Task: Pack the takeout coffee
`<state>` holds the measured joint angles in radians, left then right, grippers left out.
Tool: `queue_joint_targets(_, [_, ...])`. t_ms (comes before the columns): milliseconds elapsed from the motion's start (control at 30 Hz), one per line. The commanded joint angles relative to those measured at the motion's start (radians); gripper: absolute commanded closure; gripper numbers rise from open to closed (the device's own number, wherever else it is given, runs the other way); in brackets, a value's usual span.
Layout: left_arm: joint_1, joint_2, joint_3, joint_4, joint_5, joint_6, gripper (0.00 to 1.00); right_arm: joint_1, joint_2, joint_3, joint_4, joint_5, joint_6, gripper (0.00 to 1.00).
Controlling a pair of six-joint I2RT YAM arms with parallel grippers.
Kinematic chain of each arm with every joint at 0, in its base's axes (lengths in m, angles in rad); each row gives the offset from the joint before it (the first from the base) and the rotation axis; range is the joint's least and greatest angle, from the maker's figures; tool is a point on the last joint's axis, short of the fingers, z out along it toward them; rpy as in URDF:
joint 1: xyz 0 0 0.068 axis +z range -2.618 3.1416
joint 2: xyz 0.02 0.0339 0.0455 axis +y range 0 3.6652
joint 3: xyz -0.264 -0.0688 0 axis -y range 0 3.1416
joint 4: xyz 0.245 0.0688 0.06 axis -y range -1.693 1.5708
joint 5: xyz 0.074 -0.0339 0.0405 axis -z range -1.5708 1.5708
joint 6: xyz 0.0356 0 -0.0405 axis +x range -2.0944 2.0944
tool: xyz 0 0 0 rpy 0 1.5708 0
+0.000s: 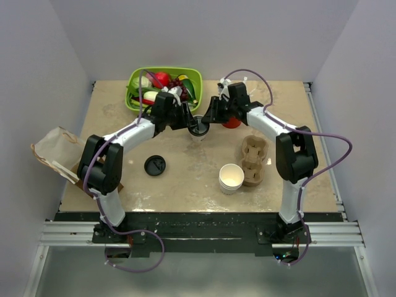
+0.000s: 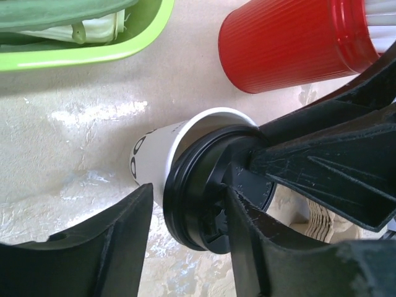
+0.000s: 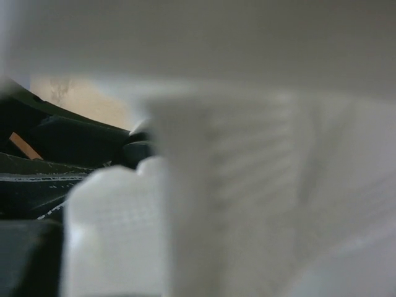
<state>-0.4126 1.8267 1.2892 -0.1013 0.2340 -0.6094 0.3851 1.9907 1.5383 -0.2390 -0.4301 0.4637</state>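
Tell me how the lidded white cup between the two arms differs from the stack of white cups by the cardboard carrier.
The lidded cup wears a black lid; the stack of cups is open-topped. The lidded cup is single; the stack is several nested. The lidded cup sits between the left tool and right tool; the stack stands free beside the carrier. Both are white.

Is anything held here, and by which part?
Cannot be told: the left gripper straddles the takeout coffee at its lid; the right gripper touches the lid top.
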Motion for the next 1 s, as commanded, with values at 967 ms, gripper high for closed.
queue_joint_targets(967, [0.092, 0.18, 0.229, -0.045, 0.384, 0.381, 0.29, -0.009, 0.045, 0.075, -0.048, 0.03, 0.01, 0.8])
